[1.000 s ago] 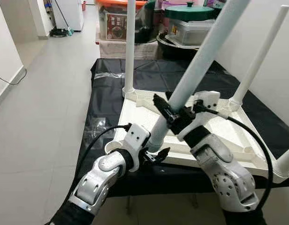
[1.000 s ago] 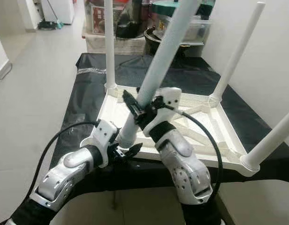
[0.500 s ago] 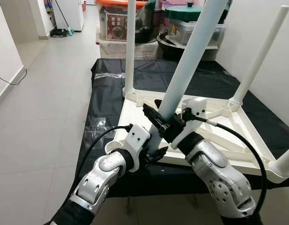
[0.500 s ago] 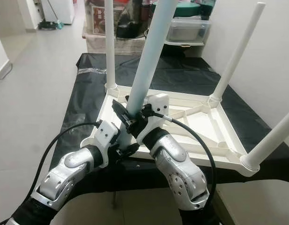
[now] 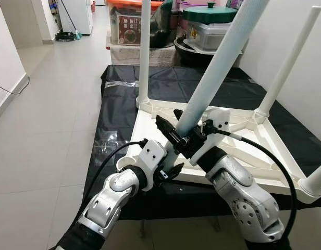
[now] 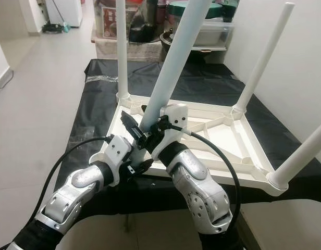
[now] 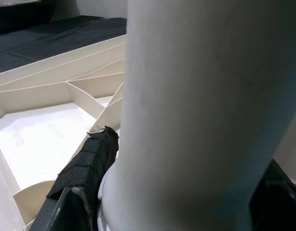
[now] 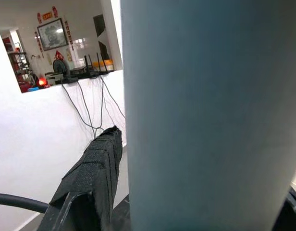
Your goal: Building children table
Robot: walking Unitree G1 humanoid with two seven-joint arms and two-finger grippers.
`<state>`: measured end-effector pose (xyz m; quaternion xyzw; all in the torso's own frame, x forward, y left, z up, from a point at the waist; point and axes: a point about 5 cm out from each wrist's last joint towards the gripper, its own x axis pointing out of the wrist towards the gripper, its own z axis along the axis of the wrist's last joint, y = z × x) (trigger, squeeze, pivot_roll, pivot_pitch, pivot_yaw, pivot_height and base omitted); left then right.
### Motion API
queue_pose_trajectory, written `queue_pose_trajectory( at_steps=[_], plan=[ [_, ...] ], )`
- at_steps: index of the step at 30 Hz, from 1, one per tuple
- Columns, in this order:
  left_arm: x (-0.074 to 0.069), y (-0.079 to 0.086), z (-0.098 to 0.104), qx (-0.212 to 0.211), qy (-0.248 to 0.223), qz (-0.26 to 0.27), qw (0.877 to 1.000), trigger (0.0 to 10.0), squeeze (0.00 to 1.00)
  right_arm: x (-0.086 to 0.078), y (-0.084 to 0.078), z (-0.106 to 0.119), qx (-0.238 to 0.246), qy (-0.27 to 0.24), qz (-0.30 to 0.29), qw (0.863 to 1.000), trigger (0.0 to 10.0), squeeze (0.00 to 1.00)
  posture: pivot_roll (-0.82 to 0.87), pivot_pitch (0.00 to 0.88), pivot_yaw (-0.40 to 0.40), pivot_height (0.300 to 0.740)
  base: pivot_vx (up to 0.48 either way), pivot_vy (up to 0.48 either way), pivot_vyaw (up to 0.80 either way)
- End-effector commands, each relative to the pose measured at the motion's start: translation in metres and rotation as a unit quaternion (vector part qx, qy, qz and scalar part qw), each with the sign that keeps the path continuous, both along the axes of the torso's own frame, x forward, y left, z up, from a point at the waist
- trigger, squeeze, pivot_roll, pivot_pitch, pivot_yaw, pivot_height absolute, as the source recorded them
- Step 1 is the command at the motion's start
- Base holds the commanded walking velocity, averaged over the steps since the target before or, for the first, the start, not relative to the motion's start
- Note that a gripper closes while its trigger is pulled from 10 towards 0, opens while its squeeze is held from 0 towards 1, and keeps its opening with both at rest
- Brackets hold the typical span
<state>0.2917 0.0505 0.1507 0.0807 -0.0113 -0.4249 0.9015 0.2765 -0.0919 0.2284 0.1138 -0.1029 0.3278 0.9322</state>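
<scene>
both sets of jaws are clenched on the same leg (image 5: pixel 218 62): our right gripper (image 5: pixel 177 136) clamps it a little above its foot, and our left gripper (image 5: pixel 170 171) pinches it lower, right at the foot. in the left wrist view one black finger (image 7: pixel 88 166) lies against the white tube, with the ribbed underside of the tabletop (image 5: pixel 150 125) behind it. the leg leans up and away to our right, its foot at the near left corner of the tabletop; we cannot tell whether it is seated in the socket. the tabletop lies upside down on a black sheet (image 5: pixel 119 104). a back-left leg (image 5: pixel 144 52) stands upright in its corner, a back-right leg (image 5: pixel 288 62) slants out from its corner, and a near-right leg (image 6: pixel 301 153) rises from the near right corner. storage boxes (image 5: pixel 132 23) stand on a cloth-covered surface beyond the sheet.
</scene>
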Motion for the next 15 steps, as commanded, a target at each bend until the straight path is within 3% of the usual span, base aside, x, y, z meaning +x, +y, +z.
queue_pose_trajectory(
  at_steps=[1, 8, 9, 10, 11, 15],
  plan=[
    [-0.0032, -0.0043, -0.0036, 0.011, -0.008, -0.014, 1.000, 10.0, 0.00, 0.0001, -0.0012, -0.0027, -0.007, 0.008, 0.000, 1.000, 10.0, 0.00, 0.08, 0.018, -0.091, 0.740, 0.000, 0.000, 0.00],
    [-0.0034, -0.0047, -0.0041, 0.014, -0.017, -0.016, 1.000, 10.0, 0.00, -0.0004, -0.0001, -0.0047, -0.006, 0.012, 0.007, 1.000, 10.0, 0.00, 0.08, 0.009, -0.091, 0.740, 0.000, 0.000, 0.00],
    [-0.0040, -0.0052, -0.0045, 0.015, -0.019, -0.018, 1.000, 10.0, 0.00, -0.0006, 0.0001, -0.0048, -0.005, 0.012, 0.008, 1.000, 2.5, 0.00, 0.08, 0.009, -0.091, 0.740, 0.000, 0.000, 0.00],
    [-0.0040, -0.0052, -0.0045, 0.015, -0.019, -0.018, 1.000, 10.0, 0.00, -0.0006, 0.0001, -0.0048, -0.005, 0.012, 0.008, 1.000, 2.5, 0.00, 0.08, 0.009, -0.091, 0.740, 0.000, 0.000, 0.00],
    [-0.0046, -0.0058, -0.0050, 0.017, -0.020, -0.021, 0.999, 10.0, 0.00, -0.0007, 0.0001, -0.0045, -0.003, 0.012, 0.009, 1.000, 0.0, 0.00, 0.08, 0.009, -0.091, 0.740, 0.000, 0.000, 0.00],
    [-0.0062, -0.0062, -0.0074, 0.021, -0.021, -0.024, 0.999, 10.0, 0.00, -0.0008, -0.0011, -0.0042, -0.001, 0.010, 0.007, 1.000, 0.0, 0.00, 0.08, 0.004, -0.090, 0.740, 0.000, 0.000, 0.00]
  ],
)
